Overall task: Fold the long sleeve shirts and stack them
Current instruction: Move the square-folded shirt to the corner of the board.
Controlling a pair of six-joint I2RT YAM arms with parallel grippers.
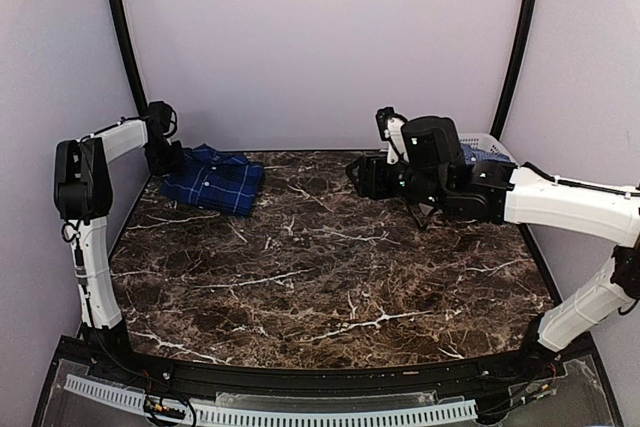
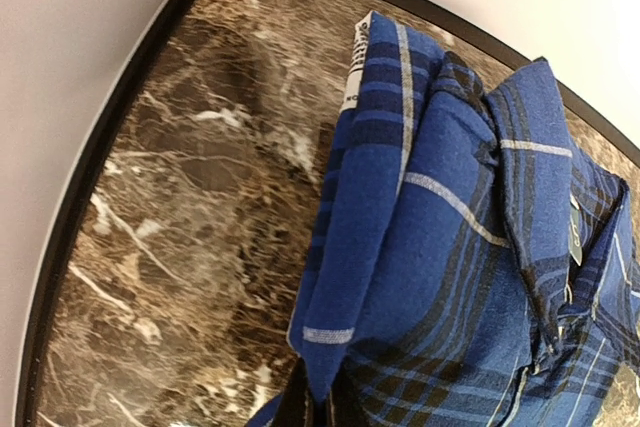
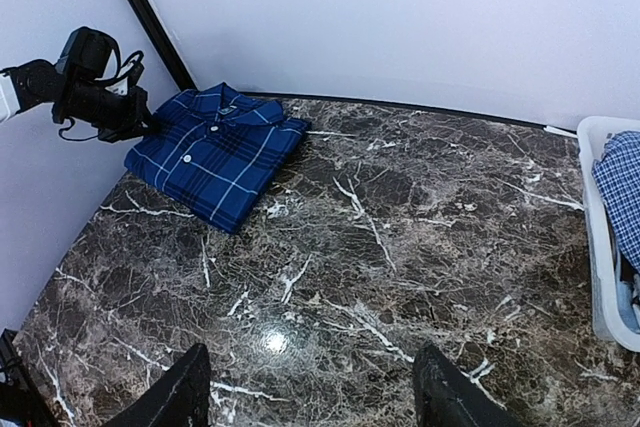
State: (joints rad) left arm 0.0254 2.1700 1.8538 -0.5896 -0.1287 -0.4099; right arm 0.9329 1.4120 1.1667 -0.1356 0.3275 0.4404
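A dark royal-blue plaid shirt (image 1: 215,180) lies folded at the back left of the table; it also shows in the right wrist view (image 3: 215,152). My left gripper (image 1: 165,159) is at its left edge, shut on a fold of the shirt's cloth (image 2: 345,277); the jaws pinch that fold at the bottom of the left wrist view (image 2: 322,409). My right gripper (image 3: 312,387) is open and empty above the marble, its fingertips (image 3: 180,387) far apart. A lighter blue checked shirt (image 3: 620,187) lies in the white basket at the right.
A white plastic lattice basket (image 1: 488,147) stands at the back right corner, behind my right arm; its rim shows in the right wrist view (image 3: 592,247). The marble table (image 1: 330,267) has a black raised rim. Pale walls close in the back and sides.
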